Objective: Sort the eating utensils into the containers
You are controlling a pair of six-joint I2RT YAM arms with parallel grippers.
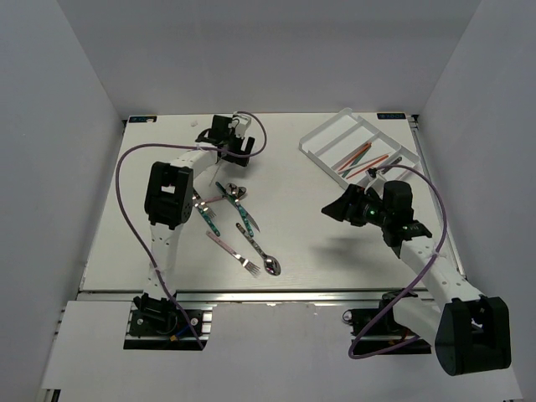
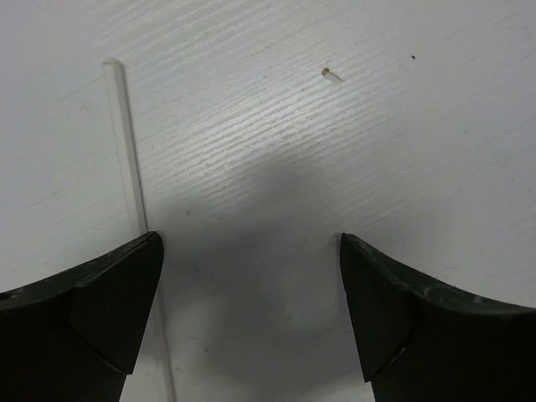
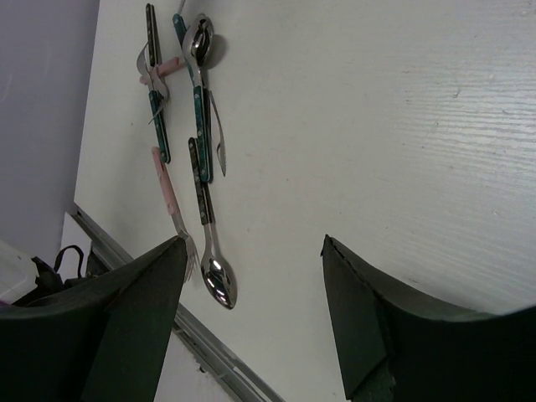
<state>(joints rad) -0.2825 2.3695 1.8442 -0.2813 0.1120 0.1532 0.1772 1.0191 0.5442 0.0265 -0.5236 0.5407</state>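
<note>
Left gripper (image 2: 249,255) hangs, jaws spread, clear stick (image 2: 126,142) running under one jaw. Best shift sideways to straddle it. Right gripper (image 3: 255,251), spread and empty, faces the utensils (image 1: 239,222) mid-table; tray (image 1: 322,128) far-right.

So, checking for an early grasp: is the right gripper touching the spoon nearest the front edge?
Apart. The top external view shows bare table between the right gripper and the spoon.

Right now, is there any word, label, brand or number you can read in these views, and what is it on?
No text can be read in any view.
On the tray, the cutlery and the table: no print visible.
On the left arm and the right arm: any marks are too small to read.
</note>
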